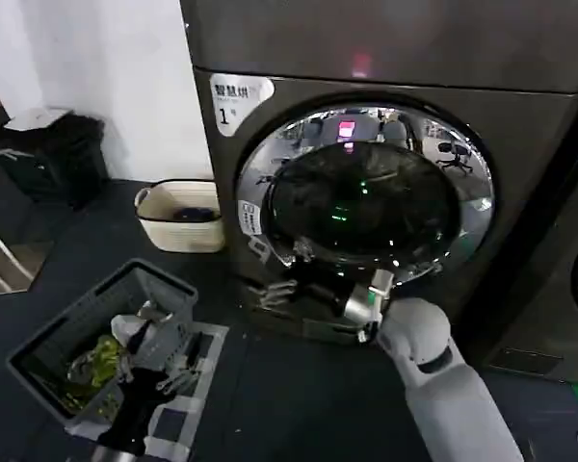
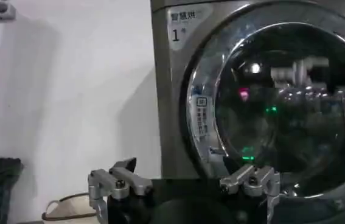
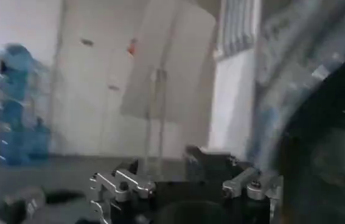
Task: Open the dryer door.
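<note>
Dryer door (image 1: pixel 366 197) shut; right gripper (image 1: pixel 371 298) at its lower chrome rim, fingers spread; left gripper (image 2: pixel 184 185) released, well back.

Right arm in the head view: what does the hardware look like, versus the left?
Right arm: smooth white rounded shells with a dark joint seam, silver metal right gripper. Left gripper: silver bolted finger brackets on a black body; left arm dark.

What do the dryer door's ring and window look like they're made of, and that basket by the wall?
The dryer door: its wide ring looks like polished chrome, metal or plated plastic, mirroring the room; the dark domed window looks like tinted glass with sharp glints. The cream basket looks like matte woven or soft plastic. The right gripper is at the door's lower edge.
</note>
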